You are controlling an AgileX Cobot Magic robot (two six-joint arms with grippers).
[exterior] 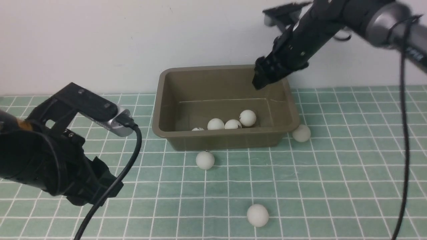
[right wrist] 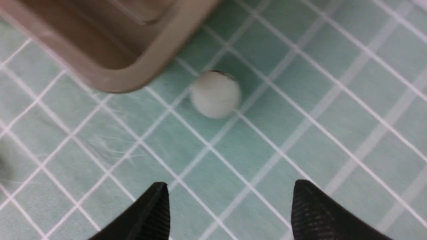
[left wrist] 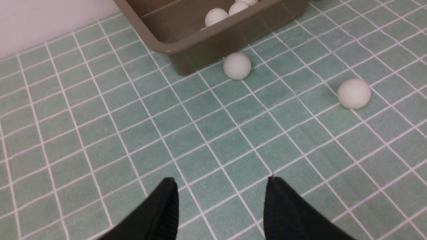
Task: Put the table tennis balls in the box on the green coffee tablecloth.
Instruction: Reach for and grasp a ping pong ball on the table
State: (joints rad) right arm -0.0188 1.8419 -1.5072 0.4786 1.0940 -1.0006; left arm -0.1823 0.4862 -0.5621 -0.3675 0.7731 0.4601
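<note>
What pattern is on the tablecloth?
Thin white grid lines on the pale mint-green tablecloth; clearest in the left wrist view.

Pale mint-green white-gridded cloth (right wrist: 253, 156): matt, soft nap, loose fibres showing. Olive-brown rectangular plastic tub (exterior: 227, 141): smooth, faint sheen. Small white plastic balls (exterior: 257, 215): matt, smooth. Left end effector (left wrist: 220, 186) fingers (left wrist: 168, 213): black, matt, finely ribbed. Right end effector (right wrist: 230, 200) fingers (right wrist: 310, 213): same ribbed black finish.

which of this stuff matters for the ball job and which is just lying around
Job: box; four balls inside it; three loose balls: by its front, by its right corner, nearest the robot; green tablecloth.
Just there: black cable, white wall.
</note>
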